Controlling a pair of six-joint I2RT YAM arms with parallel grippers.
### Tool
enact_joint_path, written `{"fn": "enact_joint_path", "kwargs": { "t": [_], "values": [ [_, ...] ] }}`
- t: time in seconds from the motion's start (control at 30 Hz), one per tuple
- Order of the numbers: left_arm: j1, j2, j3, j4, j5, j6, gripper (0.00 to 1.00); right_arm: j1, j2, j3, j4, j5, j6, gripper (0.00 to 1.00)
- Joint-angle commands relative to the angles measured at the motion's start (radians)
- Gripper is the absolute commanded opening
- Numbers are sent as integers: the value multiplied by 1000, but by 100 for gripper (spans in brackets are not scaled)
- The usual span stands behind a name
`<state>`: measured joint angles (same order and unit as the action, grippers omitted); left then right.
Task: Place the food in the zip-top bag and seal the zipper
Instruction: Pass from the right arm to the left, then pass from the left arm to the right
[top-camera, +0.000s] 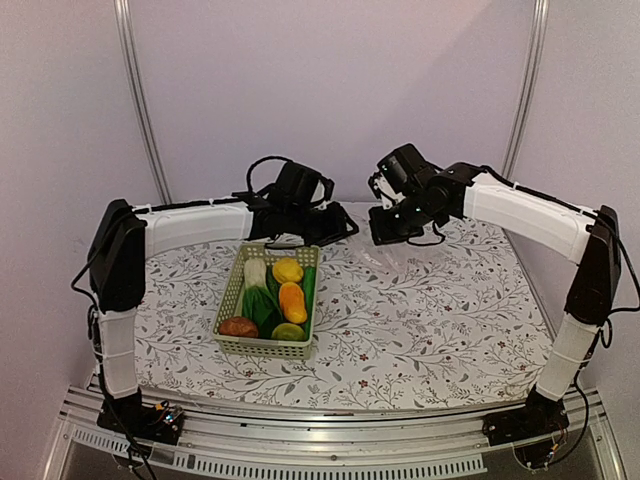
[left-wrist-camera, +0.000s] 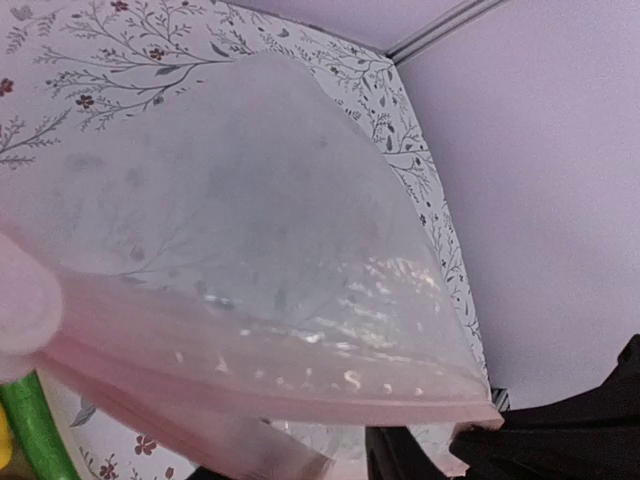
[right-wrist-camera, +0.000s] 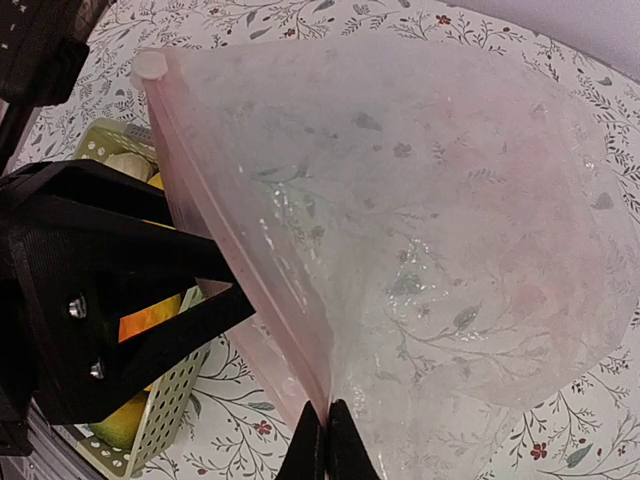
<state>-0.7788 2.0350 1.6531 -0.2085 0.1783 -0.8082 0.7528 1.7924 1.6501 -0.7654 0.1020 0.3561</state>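
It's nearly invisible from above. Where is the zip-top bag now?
In the right wrist view, the zip-top bag is over the table's far side, just right of the basket, its zipper pinched in the right claw.

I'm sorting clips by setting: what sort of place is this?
Probably a robotics lab booth: plain walls with metal posts, a cloth-covered table on an aluminium frame, toy food in a basket.

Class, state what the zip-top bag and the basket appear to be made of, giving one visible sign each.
Zip-top bag: thin clear plastic film, glossy; the floral tablecloth shows through it, with crinkles and glints. Basket: probably rigid moulded plastic, pale green, dull finish; its lattice walls stand straight.
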Motion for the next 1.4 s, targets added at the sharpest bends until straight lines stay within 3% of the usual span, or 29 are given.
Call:
{"fn": "enact_joint_path", "kwargs": {
  "t": [0.0, 0.1, 0.13, 0.27, 0.37, 0.67, 0.77, 0.97, 1.17, 1.37],
  "values": [
    [-5, 38, 37, 84, 51, -9, 19, 7, -31, 53, -45, 11, -11, 0],
    [-4, 44, 52, 79, 52, -10, 0, 7, -22, 71, -56, 51, -33, 0],
    [-4, 42, 55, 74, 57, -13, 0, 8, -16, 84, -66, 76, -43, 0],
    [-4, 13, 50, 73, 72, -31, 0, 9, 5, 104, -51, 149, -82, 33],
    [-4, -1, 54, 79, 89, -44, 0, 20, 37, 143, -54, 147, -114, 38],
    [-2, -30, 57, 85, 94, -63, 0, 57, 128, 253, -107, 250, -137, 39],
    [1, -34, 65, 79, 89, -59, 0, 62, 132, 257, -139, 215, -108, 40],
    [11, -43, 57, 78, 98, -61, 0, 97, 16, 103, -69, 193, -81, 44],
    [25, -71, 32, 69, 97, -59, 0, 99, 48, 93, -39, 179, -107, 45],
    [25, -93, 17, 62, 99, -57, 0, 102, 54, 87, 15, 304, -89, 39]
  ]
}}
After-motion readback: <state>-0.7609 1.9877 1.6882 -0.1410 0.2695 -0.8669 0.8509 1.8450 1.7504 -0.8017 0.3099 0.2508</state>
